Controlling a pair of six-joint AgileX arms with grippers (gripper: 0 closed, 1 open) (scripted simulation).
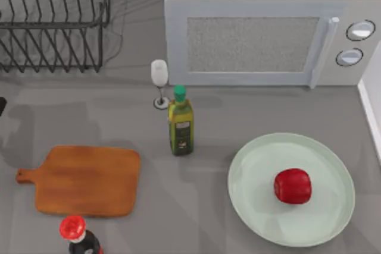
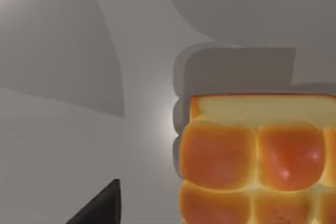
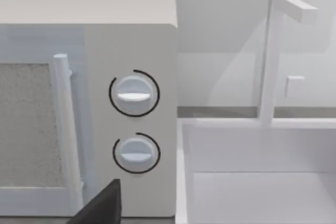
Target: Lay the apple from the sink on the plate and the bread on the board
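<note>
The apple is seen resting on the plate, a little right of its middle, at the near right of the table. The board lies bare at the near left, its handle pointing left. In the left wrist view, the bread is seen close up on a grey surface, with a dark finger of the left hand apart from it; whether that hand is spread cannot be told. In the right wrist view, a microwave and a white sink are faced, and the right hand's state cannot be told either.
</note>
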